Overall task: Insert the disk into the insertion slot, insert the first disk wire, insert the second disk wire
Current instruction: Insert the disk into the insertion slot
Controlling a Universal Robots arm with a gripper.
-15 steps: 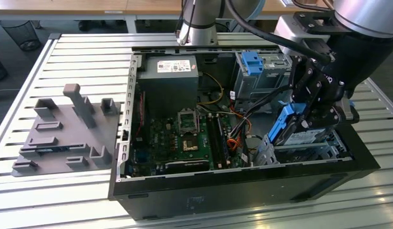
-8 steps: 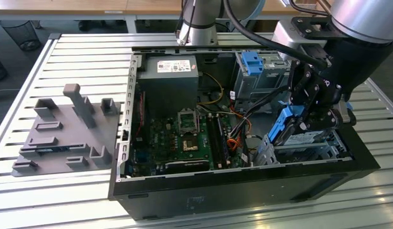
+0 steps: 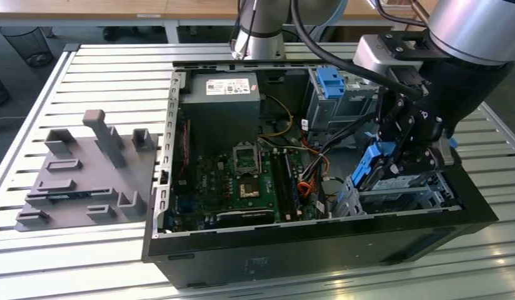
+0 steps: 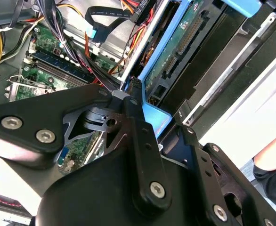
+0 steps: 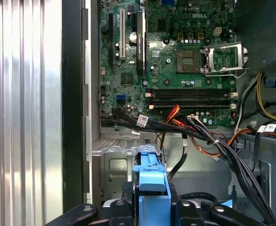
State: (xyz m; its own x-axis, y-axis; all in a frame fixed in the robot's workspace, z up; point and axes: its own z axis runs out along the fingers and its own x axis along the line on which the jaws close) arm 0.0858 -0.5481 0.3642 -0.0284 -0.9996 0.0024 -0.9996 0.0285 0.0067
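My gripper (image 3: 392,164) is shut on the disk (image 3: 376,167), holding it by its bright blue carrier. The disk stands steeply tilted over the insertion slot (image 3: 407,195), a silver sheet-metal cage in the case corner at the exterior view's right, with its lower end at the cage mouth. In the second wrist view the black fingers (image 4: 137,123) clamp the blue carrier (image 4: 153,117), and the disk's green circuit side (image 4: 178,44) faces the camera. The first wrist view shows the carrier (image 5: 150,181) just above the cage (image 5: 121,162). Loose disk wires (image 5: 201,136) hang beside the cage.
The open black computer case (image 3: 324,250) lies on a slatted metal table (image 3: 99,69). Inside are the motherboard (image 3: 240,181), the power supply (image 3: 220,106) and a taller grey cage with a blue handle (image 3: 329,81). A grey fixture plate (image 3: 82,175) sits at the exterior view's left.
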